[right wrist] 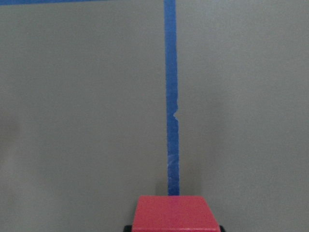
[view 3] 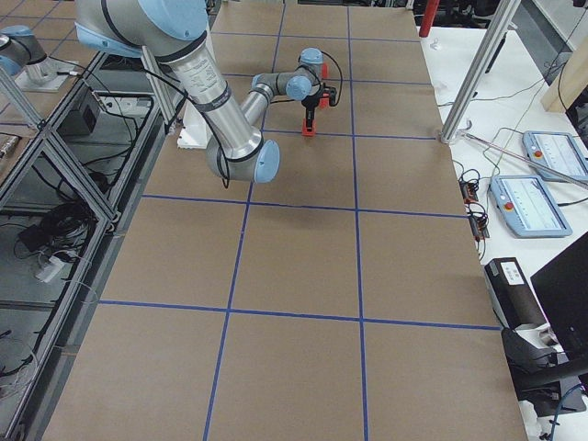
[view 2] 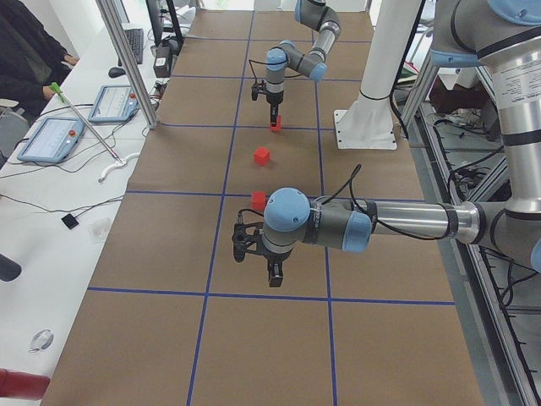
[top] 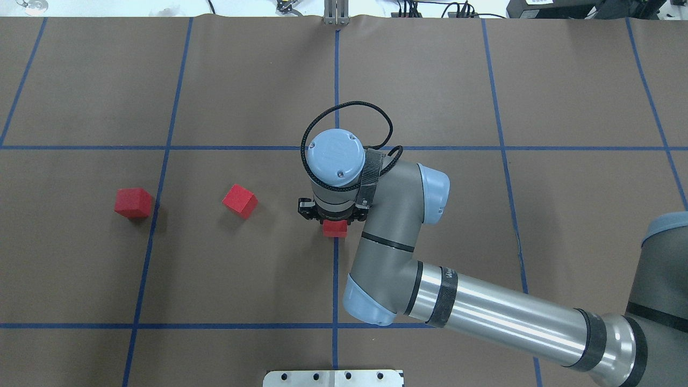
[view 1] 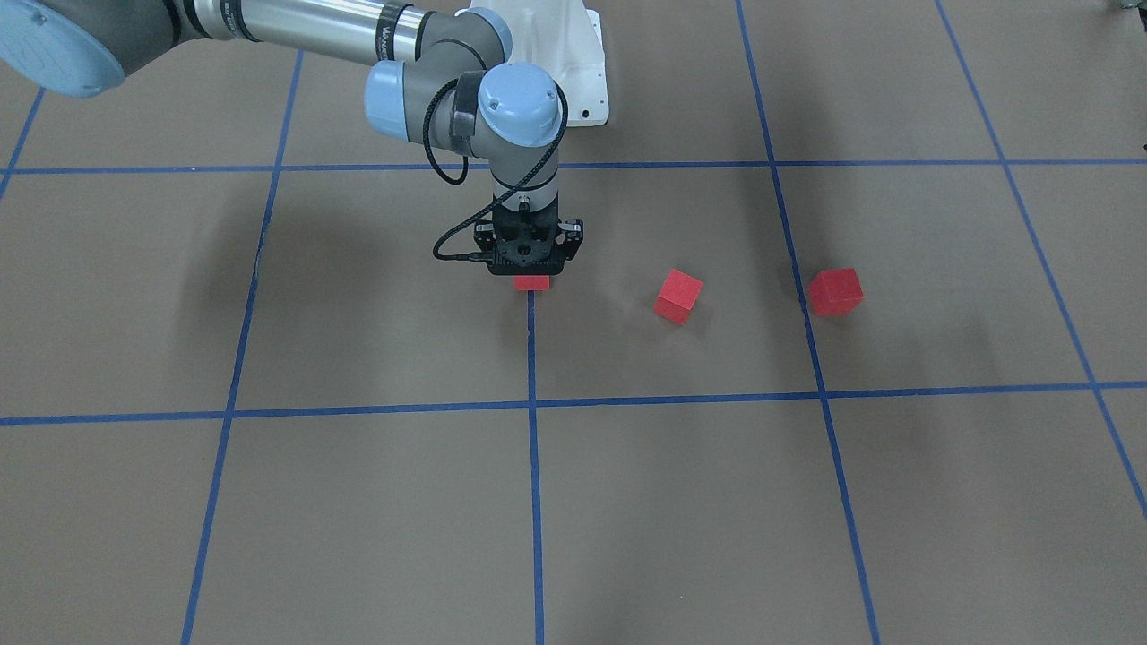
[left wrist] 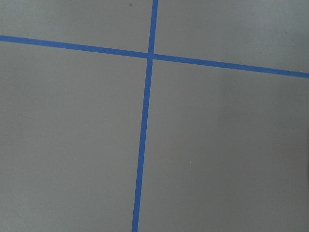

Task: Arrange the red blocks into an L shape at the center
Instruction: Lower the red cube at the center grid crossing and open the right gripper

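Found right gripper point(view 1: 530, 272) pointing straight down at table point(top: 242, 269) centre, pinching first red block point(top: 335, 230) on blue tape line point(top: 335, 274). Logged second red block point(top: 239, 200) and third red block point(top: 133, 202) loose toward 9 o'clock in overhead view, apart from each other. Cannot tell whether left gripper point(view 2: 275, 272) is spread or pressed together.

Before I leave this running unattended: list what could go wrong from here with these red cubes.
The right claw grips one red cube over the blue centre line; whether it rests on the table is unclear, so an early release may tip it. The middle cube lies skewed to that line; unless squared, the L could come out crooked. The far cube, leftmost, means a long reach.
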Controlling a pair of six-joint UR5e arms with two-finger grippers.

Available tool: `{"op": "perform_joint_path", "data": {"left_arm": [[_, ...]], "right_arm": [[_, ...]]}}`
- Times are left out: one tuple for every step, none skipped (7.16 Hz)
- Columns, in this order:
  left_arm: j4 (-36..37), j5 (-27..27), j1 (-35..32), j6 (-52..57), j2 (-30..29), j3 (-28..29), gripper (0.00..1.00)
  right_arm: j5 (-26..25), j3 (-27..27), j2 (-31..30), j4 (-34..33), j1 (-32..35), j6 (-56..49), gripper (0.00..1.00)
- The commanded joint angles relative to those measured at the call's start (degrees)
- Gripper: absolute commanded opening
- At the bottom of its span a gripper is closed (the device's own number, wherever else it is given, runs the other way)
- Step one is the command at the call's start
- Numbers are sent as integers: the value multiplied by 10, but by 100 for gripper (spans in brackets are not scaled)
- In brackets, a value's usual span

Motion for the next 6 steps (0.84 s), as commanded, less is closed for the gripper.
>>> {"op": "perform_joint_path", "data": {"left_arm": [[0,0,0,0,0,0,100],[0,0,0,0,0,0,100],[0,0,0,0,0,-1,100],[0,0,-1,0,0,-1,100],[0,0,0,0,0,-1,100],[1,0,0,-2,-2,-3,100]], "right_arm": [[-1,-3,0,1,-2,0,53],[-1,-3,0,2,-3,-1,59],[-1,-3,0,2,-3,-1,87],[-1,-3,0,2,-5,-4,99],[-1,-3,-1,2,-5,-9,99],[-1,-1,-1,2,-5,-8,99]]}}
